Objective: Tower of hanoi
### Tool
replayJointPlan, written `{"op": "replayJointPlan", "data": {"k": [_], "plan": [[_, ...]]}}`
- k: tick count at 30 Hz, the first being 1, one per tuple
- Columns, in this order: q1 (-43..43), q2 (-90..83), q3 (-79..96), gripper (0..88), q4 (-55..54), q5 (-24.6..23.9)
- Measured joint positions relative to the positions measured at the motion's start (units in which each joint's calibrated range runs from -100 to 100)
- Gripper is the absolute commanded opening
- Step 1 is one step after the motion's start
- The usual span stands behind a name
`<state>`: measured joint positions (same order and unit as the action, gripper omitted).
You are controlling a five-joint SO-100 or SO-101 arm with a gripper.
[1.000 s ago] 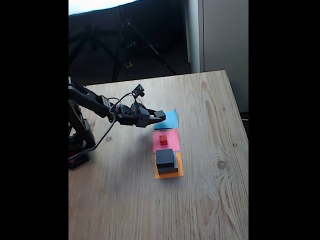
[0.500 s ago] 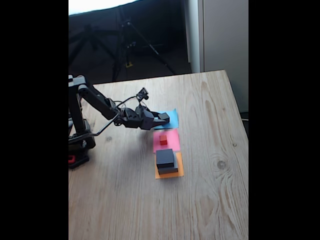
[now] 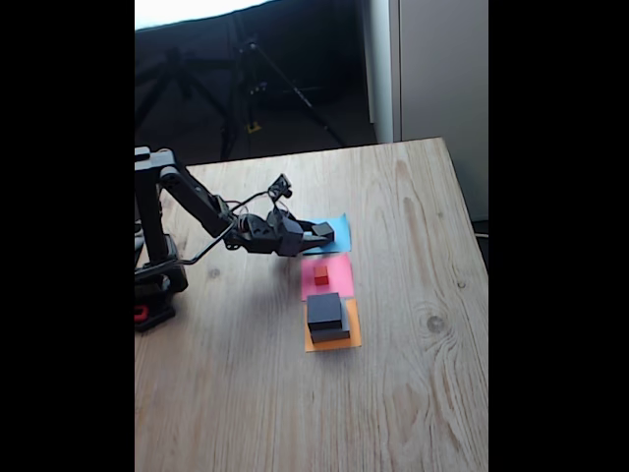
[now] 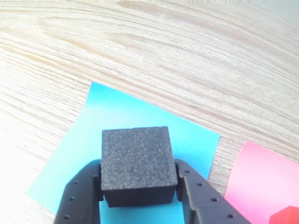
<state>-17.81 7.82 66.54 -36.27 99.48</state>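
My gripper [image 3: 322, 232] is shut on the small black cube [image 4: 138, 164], holding it low over the blue paper square [image 4: 121, 116]. In the fixed view that cube [image 3: 324, 232] sits at the fingertips above the blue square [image 3: 337, 236]. The tiny red cube [image 3: 321, 275] rests on the pink paper [image 3: 337, 278], and its corner [image 4: 286, 216] peeks in at the wrist view's lower right. A medium black block [image 3: 324, 312] lies on a flat grey block [image 3: 331, 334] on the orange paper [image 3: 334, 343].
The arm's base [image 3: 152, 290] stands at the left edge of the wooden table [image 3: 413, 393]. Tripod legs [image 3: 265, 84] and a dark floor lie beyond the far edge, with a pale cabinet [image 3: 432, 69] at back right.
The arm has stretched to the right and lowered, carrying the small black cube from the blue paper's left edge to above it. Little has moved in the last half second.
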Motion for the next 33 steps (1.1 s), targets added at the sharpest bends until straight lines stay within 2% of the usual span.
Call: {"op": "replayJointPlan", "data": {"k": [20, 25, 28, 31, 33], "plan": [[-0.83, -0.51, 1.22, 22.2, -2.08, 0.0], [-2.07, -4.96, 1.22, 23.4, 0.24, 0.0], [-2.79, -8.47, 1.22, 18.0, 2.8, 0.0], [-3.1, -12.74, 1.22, 1.8, 6.65, 0.0], [-3.3, -15.99, 1.22, 0.4, 9.85, 0.0]]}}
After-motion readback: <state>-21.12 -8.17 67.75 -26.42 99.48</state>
